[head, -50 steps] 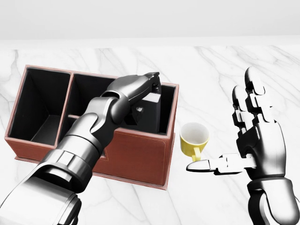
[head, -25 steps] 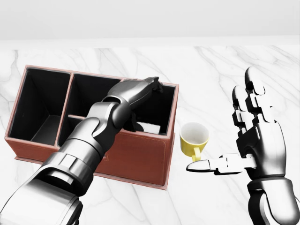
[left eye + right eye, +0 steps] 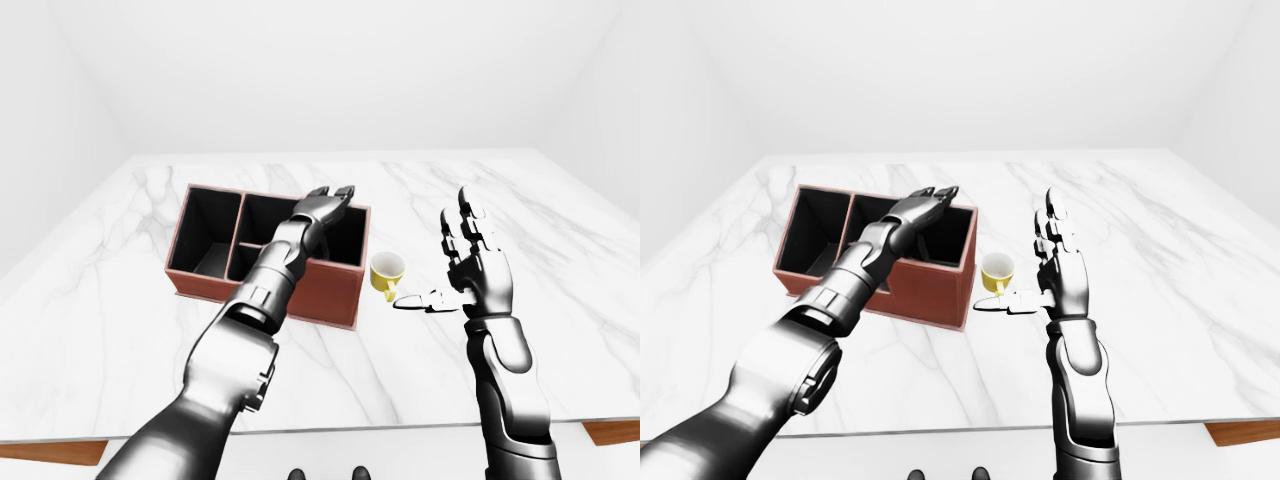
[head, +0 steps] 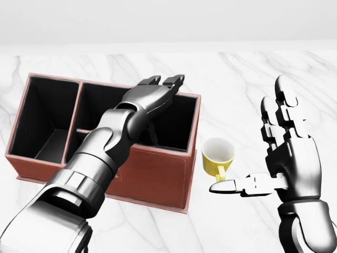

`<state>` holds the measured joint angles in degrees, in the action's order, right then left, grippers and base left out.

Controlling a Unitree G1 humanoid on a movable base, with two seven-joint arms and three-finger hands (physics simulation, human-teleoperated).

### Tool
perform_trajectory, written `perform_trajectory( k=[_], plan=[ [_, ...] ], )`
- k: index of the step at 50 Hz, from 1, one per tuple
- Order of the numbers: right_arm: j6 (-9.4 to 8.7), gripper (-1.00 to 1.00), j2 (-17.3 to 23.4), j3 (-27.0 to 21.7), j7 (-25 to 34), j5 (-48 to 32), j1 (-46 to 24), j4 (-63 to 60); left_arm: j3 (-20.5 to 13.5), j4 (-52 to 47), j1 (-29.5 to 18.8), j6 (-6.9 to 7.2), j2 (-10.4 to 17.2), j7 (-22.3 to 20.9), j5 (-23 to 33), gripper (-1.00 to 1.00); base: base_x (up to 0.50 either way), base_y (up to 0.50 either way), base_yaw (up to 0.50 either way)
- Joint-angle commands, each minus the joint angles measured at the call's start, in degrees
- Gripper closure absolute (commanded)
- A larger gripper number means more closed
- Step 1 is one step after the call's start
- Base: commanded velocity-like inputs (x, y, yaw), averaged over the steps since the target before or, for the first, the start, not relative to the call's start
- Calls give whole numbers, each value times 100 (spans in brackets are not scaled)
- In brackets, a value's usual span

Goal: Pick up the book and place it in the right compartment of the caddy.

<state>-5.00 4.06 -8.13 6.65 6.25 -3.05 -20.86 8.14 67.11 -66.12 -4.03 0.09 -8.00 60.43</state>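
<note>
Our left robot hand (image 4: 167, 83) hangs over the right compartment of the caddy (image 4: 152, 174), its fingers stretched out straight and holding nothing. Our right robot hand (image 4: 287, 153) stands upright and spread wide, well clear of the caddy, beside a yellow cup (image 4: 217, 156) on the marble counter (image 4: 247, 84).

We judge the task nearly or wholly done: no book lies anywhere on the counter, and the left robot hand is empty directly above the target compartment. What is left, if anything, is to draw that arm away.

The book itself we cannot make out. The compartment's lining is black, our forearm crosses it, and the thin dark shape (image 4: 152, 133) leaning inside under the wrist is our own thumb; we cannot tell the book's colour, its cover, or whether it stands or lies flat.
</note>
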Motion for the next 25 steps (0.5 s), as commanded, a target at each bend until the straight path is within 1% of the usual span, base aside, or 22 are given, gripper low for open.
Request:
perform_trajectory(
  k=[1,5,6,7,11,14,17,19,20,23,25],
  plan=[
    [0,-100,3,2,8,0,0,0,-297,-825,-201,124,103,-527,-210,-100,0,0,0],
    [0,-100,3,1,10,-2,0,-1,-339,-1310,-213,242,155,-757,-296,-100,0,0,0],
    [0,-100,-81,120,-144,-78,-205,122,-350,-1423,-219,286,161,-833,-323,-100,0,0,0],
    [0,-100,-122,179,-202,-93,-248,168,-363,-1575,-233,333,176,-906,-345,-100,0,0,0],
    [0,-100,-78,190,-222,-70,-224,107,-396,-2099,-239,503,216,-1205,-418,-100,0,0,0],
    [0,-100,-64,207,-233,-81,-231,98,-417,-2616,-173,658,224,-1460,-464,-100,0,0,0],
    [0,-100,-62,220,-248,-96,-256,91,-445,-3382,30,903,207,-1795,-530,-100,0,0,0],
    [0,-100,-62,221,-257,-100,-265,89,-463,-3818,194,903,190,-1921,-573,-100,0,0,0],
    [0,-100,-61,210,-249,-88,-249,74,-489,-4316,435,903,143,-2047,-626,-100,0,0,0],
    [0,-100,-66,225,-262,-99,-257,63,-516,-5086,825,903,68,-2122,-813,-100,0,0,0],
    [0,-100,-72,242,-291,-119,-301,78,-572,-5581,1036,903,15,-2085,-1028,-100,0,0,0]
  ],
)
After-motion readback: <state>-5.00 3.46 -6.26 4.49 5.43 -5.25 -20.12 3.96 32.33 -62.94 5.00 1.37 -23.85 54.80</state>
